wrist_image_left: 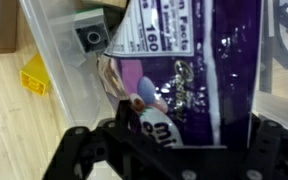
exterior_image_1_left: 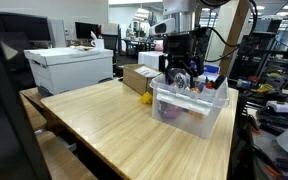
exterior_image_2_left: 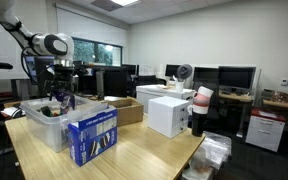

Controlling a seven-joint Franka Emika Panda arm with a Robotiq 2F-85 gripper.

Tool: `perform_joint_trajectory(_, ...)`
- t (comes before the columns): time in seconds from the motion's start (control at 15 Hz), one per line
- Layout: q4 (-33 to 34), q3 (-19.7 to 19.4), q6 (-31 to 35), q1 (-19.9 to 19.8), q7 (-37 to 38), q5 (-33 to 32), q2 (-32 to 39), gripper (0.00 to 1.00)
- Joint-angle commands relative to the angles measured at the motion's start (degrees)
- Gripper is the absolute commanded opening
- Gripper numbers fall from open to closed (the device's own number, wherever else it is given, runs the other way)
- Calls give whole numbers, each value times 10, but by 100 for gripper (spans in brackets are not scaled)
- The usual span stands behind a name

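A shiny purple snack bag [wrist_image_left: 194,70] with white print lies in a clear plastic bin [wrist_image_left: 64,45] and fills the wrist view. My gripper [wrist_image_left: 184,125] hangs just over it, jaws spread wide, one dark finger [wrist_image_left: 126,115] at the bag's left edge and the other at its right. Whether the fingers touch the bag is unclear. In both exterior views the gripper [exterior_image_1_left: 180,72] [exterior_image_2_left: 59,95] reaches down into the top of the bin [exterior_image_1_left: 189,108] [exterior_image_2_left: 42,120], which stands on the wooden table [exterior_image_1_left: 114,125]. A grey block [wrist_image_left: 89,35] lies in the bin beyond the bag.
A yellow object [wrist_image_left: 34,75] [exterior_image_1_left: 146,99] lies on the table beside the bin. A blue carton [exterior_image_2_left: 92,135] stands in front of the bin. A cardboard box [exterior_image_1_left: 139,78] and a white box [exterior_image_1_left: 72,68] sit further back. Desks and monitors surround the table.
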Motion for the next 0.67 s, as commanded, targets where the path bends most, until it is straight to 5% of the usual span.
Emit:
perform_joint_trajectory(0.0,-35,0,61,-10,17,2,-14,100)
perform_joint_trajectory(0.6,-75,-5,125,-14,23,-2,-7,100)
